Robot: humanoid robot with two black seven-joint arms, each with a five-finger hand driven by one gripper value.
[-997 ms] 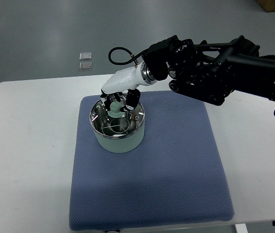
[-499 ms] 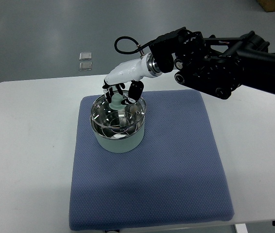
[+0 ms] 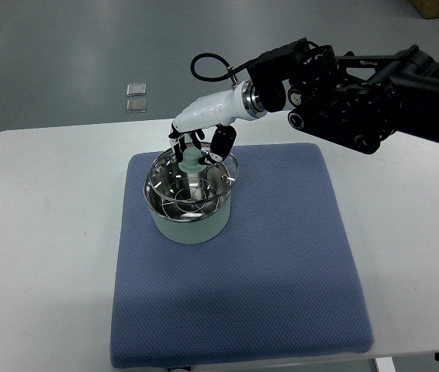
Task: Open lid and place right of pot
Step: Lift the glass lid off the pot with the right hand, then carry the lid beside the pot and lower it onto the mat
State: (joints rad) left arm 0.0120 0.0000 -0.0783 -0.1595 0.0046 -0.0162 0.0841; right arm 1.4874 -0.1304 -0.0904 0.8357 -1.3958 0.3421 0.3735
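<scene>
Since a second ago your right hand has risen and drifted a little to the right, and the lid has come up with it, tilted, its right edge now clear of the pot's rim. You have the fingers closed around the pale green knob on top of the lid. That lid is clear glass with a thin shiny metal ring round its edge, so you can see straight through it into the pot. It hangs just over the pot's mouth, not yet away from it. The pot itself is short and round, pale green outside and bright steel inside, and it sits on the far left part of the blue mat, which lies on the white table. Your right arm reaches in from the far right.
</scene>
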